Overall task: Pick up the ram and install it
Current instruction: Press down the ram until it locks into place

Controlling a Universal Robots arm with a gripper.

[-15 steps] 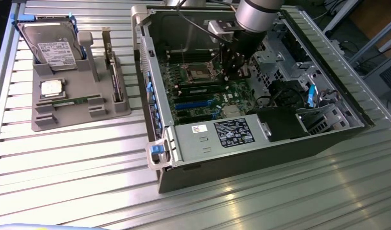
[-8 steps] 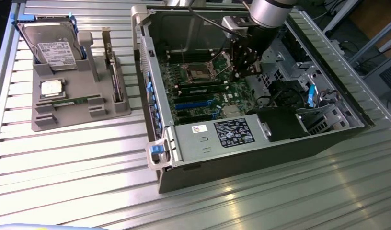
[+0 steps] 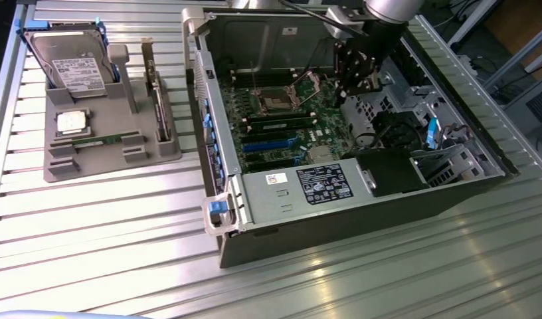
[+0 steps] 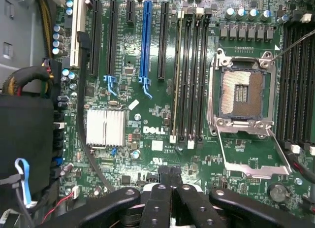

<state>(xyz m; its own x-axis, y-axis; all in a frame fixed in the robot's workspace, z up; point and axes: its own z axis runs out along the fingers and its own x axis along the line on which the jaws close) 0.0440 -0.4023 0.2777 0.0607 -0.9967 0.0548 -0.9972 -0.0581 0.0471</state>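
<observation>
Ram (image 4: 175, 85) seated in mobo slot, beyond shut gripper (image 4: 170, 181).

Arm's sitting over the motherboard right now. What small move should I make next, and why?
Probably lift the gripper straight up out of the case. Its jaws are shut on nothing above the motherboard, while what looks like the ram lies in the grey holder on the exterior view's left, outside the case.
</observation>
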